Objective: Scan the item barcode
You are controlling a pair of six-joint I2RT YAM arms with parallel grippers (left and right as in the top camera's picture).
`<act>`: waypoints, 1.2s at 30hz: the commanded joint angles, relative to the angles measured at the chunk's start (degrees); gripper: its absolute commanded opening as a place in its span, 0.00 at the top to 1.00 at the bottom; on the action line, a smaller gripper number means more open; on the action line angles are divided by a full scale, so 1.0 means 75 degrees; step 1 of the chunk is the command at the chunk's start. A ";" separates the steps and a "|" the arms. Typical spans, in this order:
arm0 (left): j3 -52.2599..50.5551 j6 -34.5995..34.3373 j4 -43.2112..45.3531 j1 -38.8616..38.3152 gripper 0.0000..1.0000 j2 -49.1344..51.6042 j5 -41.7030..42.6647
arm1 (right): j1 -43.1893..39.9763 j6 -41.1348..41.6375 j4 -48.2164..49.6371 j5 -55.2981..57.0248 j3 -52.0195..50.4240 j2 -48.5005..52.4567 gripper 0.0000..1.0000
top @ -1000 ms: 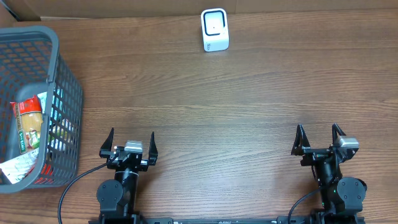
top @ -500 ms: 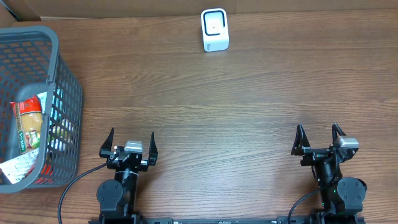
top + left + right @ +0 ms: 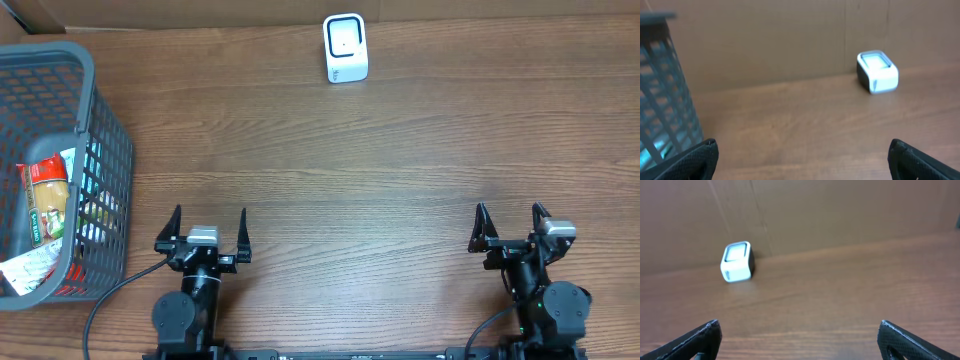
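A white barcode scanner [image 3: 345, 47] stands at the far middle of the wooden table; it also shows in the left wrist view [image 3: 877, 72] and the right wrist view [image 3: 737, 261]. Packaged items, one with a red and orange label [image 3: 48, 195], lie in a grey mesh basket [image 3: 88, 70] at the far left. My left gripper [image 3: 210, 215] is open at the near edge, right of the basket, with nothing between its fingers [image 3: 802, 147]. My right gripper [image 3: 510, 212] is open at the near right, also with nothing in it [image 3: 799, 326].
The basket's wall [image 3: 665, 100] rises close to the left of my left gripper. A brown cardboard wall [image 3: 765, 40] closes the table's far edge behind the scanner. Bare wood table [image 3: 350, 180] lies between the grippers and the scanner.
My left gripper has turned slightly. The right gripper, the scanner and the basket have not visibly moved.
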 commanded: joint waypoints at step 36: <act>1.7048 0.0166 -1.0413 0.0052 0.00 1.1264 0.2139 | -0.0006 -0.0006 -0.7685 -0.2498 1.1605 0.8970 0.00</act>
